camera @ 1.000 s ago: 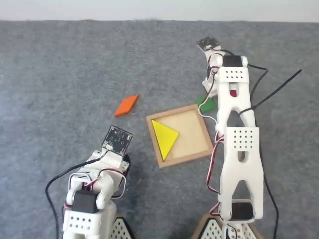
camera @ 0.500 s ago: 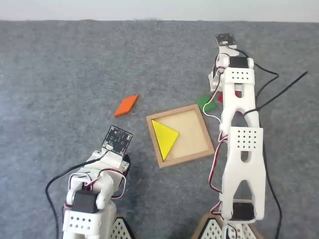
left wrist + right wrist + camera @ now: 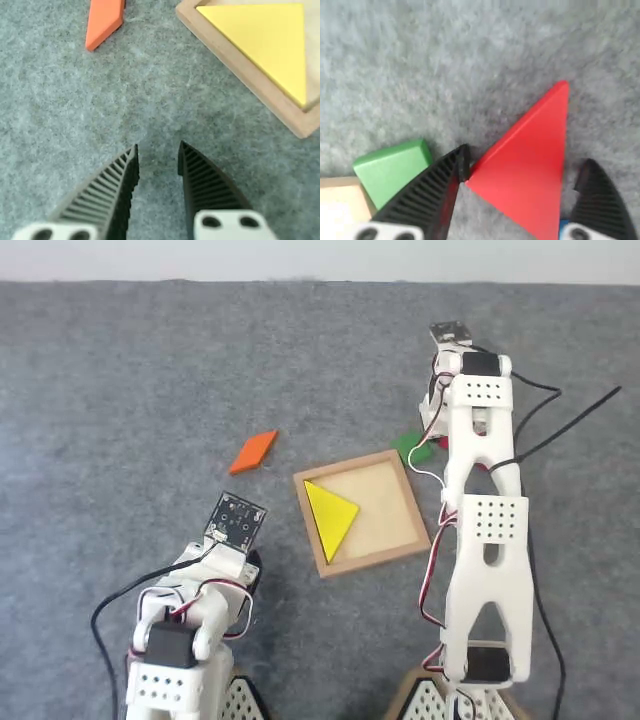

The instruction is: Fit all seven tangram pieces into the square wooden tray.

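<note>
your right gripper (image 3: 526,159) is gaping wide and empty astride the red triangle (image 3: 535,135), one fingertip (image 3: 461,156) touching its slanted edge. the triangle is lying flat on the mat (image 3: 150,390) just beside the green piece (image 3: 392,167), outside the wooden tray (image 3: 350,462) where the yellow triangle (image 3: 330,515) is sitting; squeezing on that slant is likely to twist or squirt it sideways into the green one. your left gripper (image 3: 157,155) is hanging slightly parted, empty, over bare mat.

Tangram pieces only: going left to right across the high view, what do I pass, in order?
orange parallelogram → yellow triangle, lying in the wooden tray → green piece, just off the tray's far corner → red triangle, partly hidden under the right gripper.
</note>
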Robot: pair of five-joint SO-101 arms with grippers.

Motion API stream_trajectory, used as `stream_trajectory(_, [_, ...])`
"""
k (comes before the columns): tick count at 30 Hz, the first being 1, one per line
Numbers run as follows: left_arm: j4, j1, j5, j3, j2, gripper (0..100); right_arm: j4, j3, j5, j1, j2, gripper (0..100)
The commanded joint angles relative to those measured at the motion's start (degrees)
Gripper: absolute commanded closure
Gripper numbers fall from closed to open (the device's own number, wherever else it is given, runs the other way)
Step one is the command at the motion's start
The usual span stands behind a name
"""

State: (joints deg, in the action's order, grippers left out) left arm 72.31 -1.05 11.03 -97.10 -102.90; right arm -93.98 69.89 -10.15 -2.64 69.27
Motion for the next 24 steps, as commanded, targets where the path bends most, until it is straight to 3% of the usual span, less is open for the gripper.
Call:
stream_trajectory(1, [0.2, 0.1, -0.4, 0.7, -1.2, 88, -2.3, 0.3, -1.3, 1.1, -0.1, 77.2])
stream_trajectory(13, [0.2, 0.1, -0.4, 0.7, -1.2, 88, -9.1, -4.7, -6.0, 0.4, -5.5, 78.2])
stream_trajectory(17, [0.2, 0.1, -0.4, 0.7, -1.2, 88, -9.1, -17.1, -9.9, -0.6, -13.7, 78.3])
stream_trajectory(24, [0.2, 0.1, -0.4, 0.7, -1.2, 88, -8.7, -37.5, -10.1, -3.4, -31.7, 78.0])
